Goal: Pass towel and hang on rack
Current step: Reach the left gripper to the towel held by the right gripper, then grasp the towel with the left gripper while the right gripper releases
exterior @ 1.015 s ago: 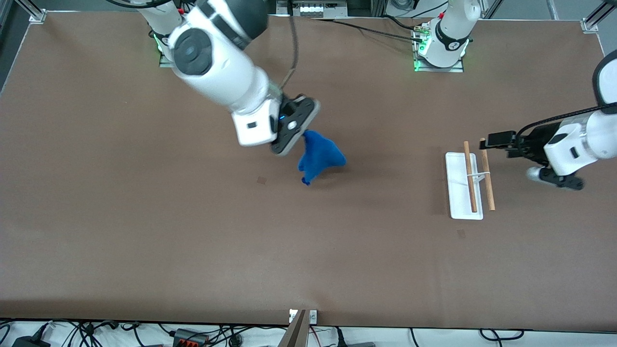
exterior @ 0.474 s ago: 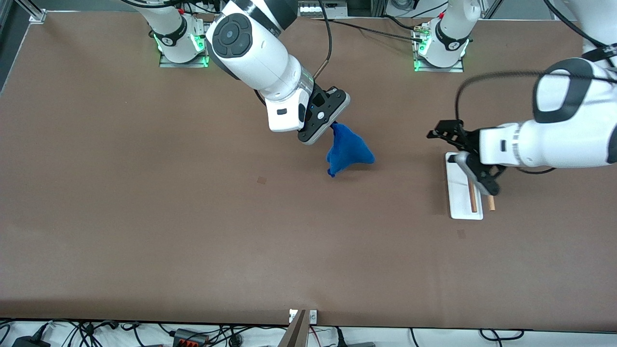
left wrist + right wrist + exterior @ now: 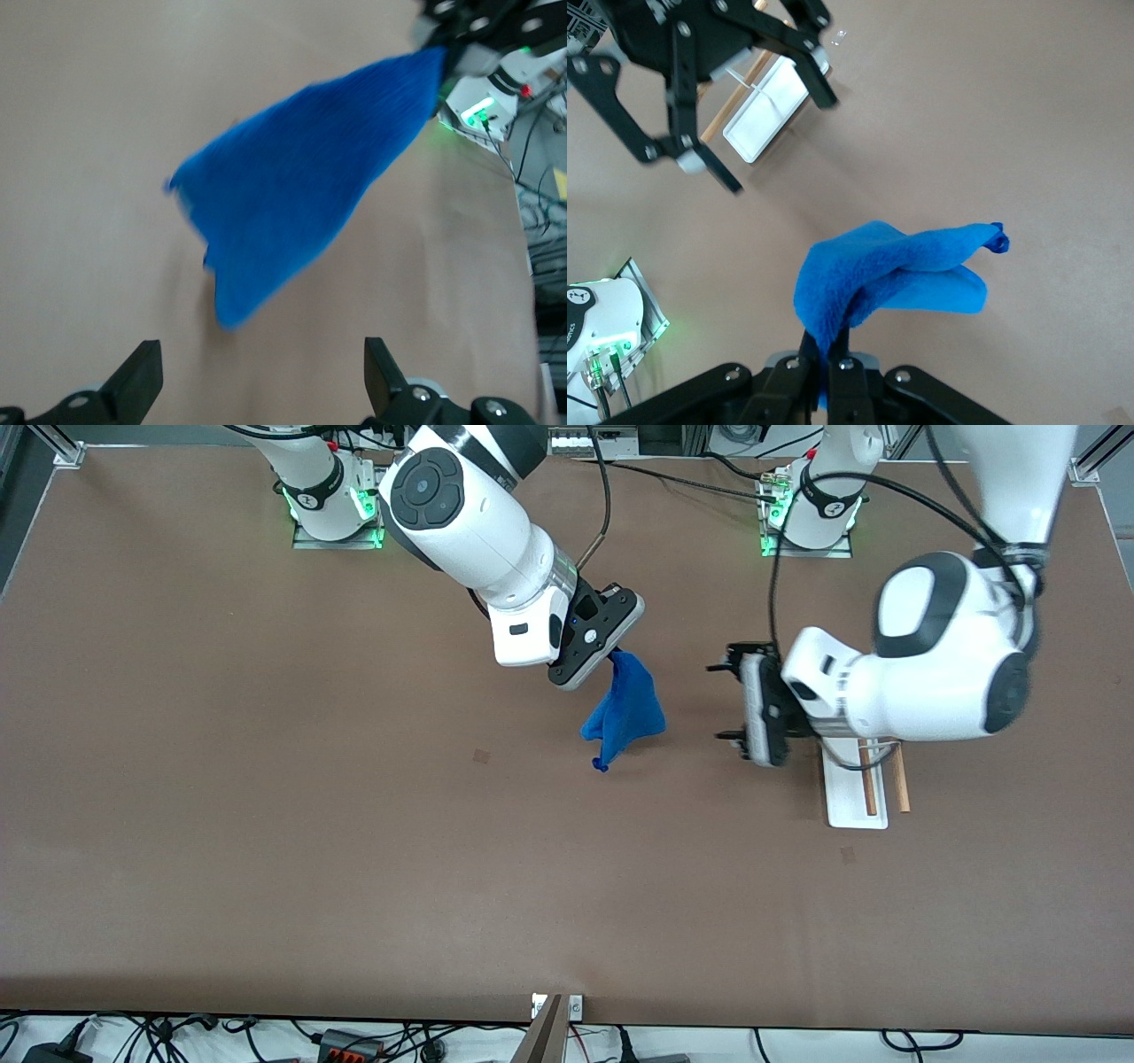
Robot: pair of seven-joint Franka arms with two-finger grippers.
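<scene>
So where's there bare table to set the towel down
Bare table runs along the camera edge and toward the right arm's end. Crowded: right hand holding the towel, open left hand, rack.

Blue towel (image 3: 625,708): fuzzy terry cloth, bunched, hanging in the air over the middle of the table, pinched by one corner at its top. It fans out wider partway down, then tapers to a small knotted-looking tip at the lowest point. In the right wrist view the towel (image 3: 899,274) shows two folded layers with a curled corner. In the left wrist view the towel (image 3: 301,177) reads as a long triangular drape.

Rack (image 3: 852,806): flat white rectangular base on the table toward the left arm's end, two parallel light-brown wooden rods on thin white supports. Upper part hidden by an arm. Nothing hangs on the visible part. Rack and towel are apart.
</scene>
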